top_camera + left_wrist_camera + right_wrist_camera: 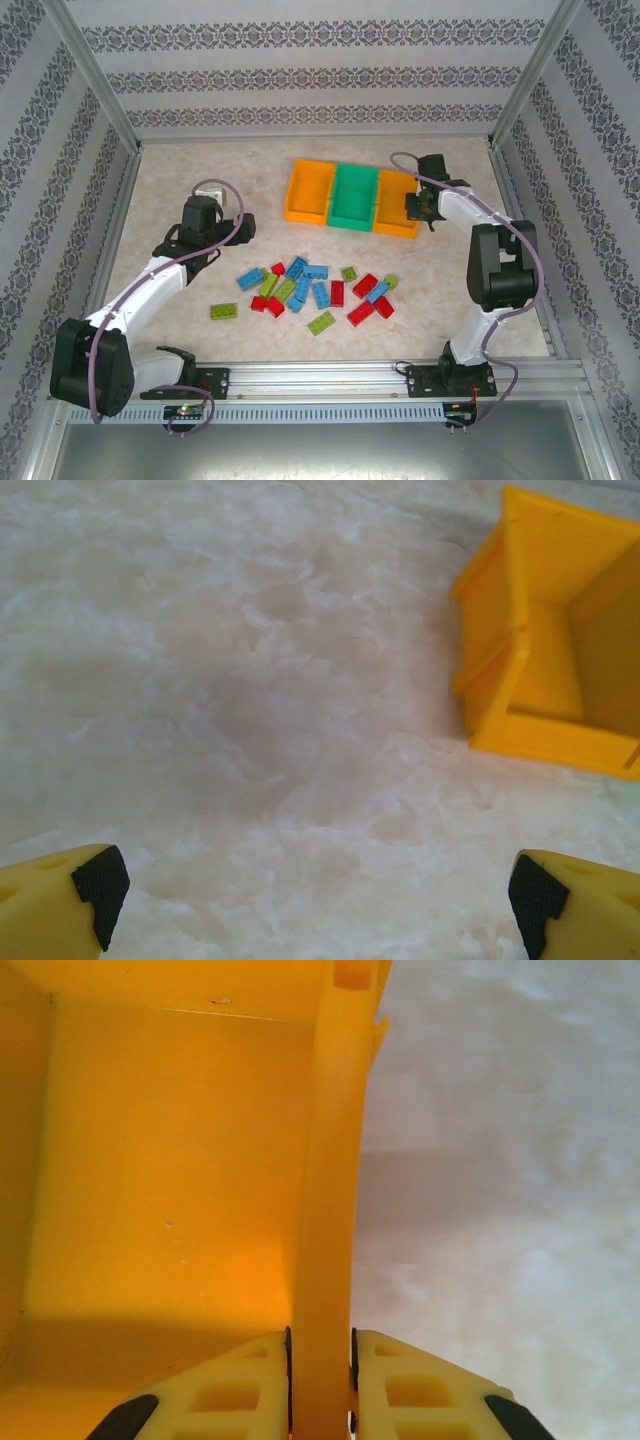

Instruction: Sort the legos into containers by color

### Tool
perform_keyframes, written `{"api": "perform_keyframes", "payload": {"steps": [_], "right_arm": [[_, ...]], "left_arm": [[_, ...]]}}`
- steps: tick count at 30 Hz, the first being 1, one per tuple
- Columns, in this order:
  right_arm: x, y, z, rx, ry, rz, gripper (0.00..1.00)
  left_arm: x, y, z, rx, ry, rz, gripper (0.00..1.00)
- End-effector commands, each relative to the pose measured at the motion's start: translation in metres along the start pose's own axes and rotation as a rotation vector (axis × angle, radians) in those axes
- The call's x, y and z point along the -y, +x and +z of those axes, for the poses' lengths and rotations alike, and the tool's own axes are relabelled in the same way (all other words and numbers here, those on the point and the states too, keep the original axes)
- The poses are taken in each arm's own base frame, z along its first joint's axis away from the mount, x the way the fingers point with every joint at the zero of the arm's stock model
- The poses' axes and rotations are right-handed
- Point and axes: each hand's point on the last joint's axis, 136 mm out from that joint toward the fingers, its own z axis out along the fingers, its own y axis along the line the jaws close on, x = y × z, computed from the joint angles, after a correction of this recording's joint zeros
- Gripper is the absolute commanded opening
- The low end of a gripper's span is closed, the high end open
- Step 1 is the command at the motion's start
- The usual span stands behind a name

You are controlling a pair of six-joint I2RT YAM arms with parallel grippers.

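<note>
A: How's the right gripper (320,1385)?
B: Clamped on the side wall of the right orange bin (170,1160), upper right overhead.
A: And the left gripper (315,895)?
B: Spread wide, empty. The legos (315,290) lie loose mid-frame, below the bins (352,196).

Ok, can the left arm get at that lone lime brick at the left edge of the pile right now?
Probably yes. The left gripper is open and empty, and the lime brick lies apart from the other bricks with bare table around it, on that arm's side.
</note>
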Motion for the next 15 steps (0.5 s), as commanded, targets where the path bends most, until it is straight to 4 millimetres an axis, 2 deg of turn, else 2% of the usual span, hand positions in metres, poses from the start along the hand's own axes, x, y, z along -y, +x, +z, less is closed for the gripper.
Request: {"api": "perform_keyframes", "payload": {"steps": [1,5,11,12,15], "right_arm": [[-0.029,-0.008,-0.009,0.036,-0.048,-0.097,0.14],[-0.055,0.001,-0.011,0.042,-0.076,-0.206,0.15],[-0.055,0.009,-0.009,0.037,-0.065,-0.2,0.2],[-0.058,0.009,-0.011,0.047,-0.081,-0.202,0.23],[-0.057,0.007,-0.017,0.075,-0.086,-0.191,0.44]], "left_arm": [[-0.003,0.005,-0.007,-0.005,-0.019,-0.028,0.99],[-0.005,0.007,-0.011,-0.004,-0.028,-0.038,0.99],[-0.008,0.011,-0.016,0.003,-0.036,-0.039,0.99],[-0.008,0.011,-0.016,0.004,-0.033,-0.039,0.99],[-0.009,0.013,-0.016,0.006,-0.034,-0.042,0.99]]}}
